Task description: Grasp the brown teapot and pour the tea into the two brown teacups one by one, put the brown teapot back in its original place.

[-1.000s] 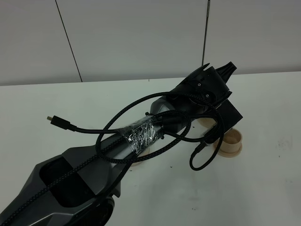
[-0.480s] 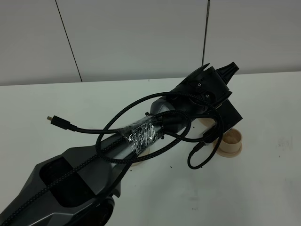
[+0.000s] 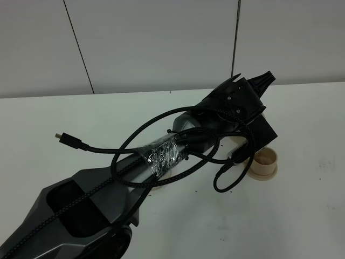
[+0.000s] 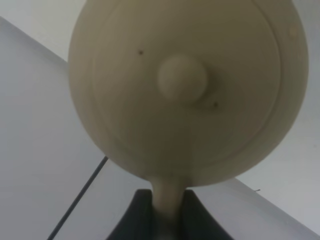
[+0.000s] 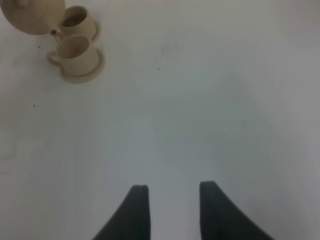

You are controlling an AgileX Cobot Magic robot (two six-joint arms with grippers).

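- The big black left arm reaches from the left across the white surface. Black cables loop over it.
- A bit of a flat tan plate peeks out from under the arm. The arm hides the rest of it.
- The left gripper is pressed together on the handle of the teapot. The lid and its round knob face the left wrist camera.
- The right wrist view shows the teapot beside the cups, with its spout right next to them. From high up you cannot see the teapot, because the arm is in front of it.
- The two cups stand close together. The near one sits on a small saucer. From high up, one cup shows in full and the other is mostly behind the arm.
- The right gripper is spread, with nothing between its fingers. It is over bare surface, well apart from the cups.
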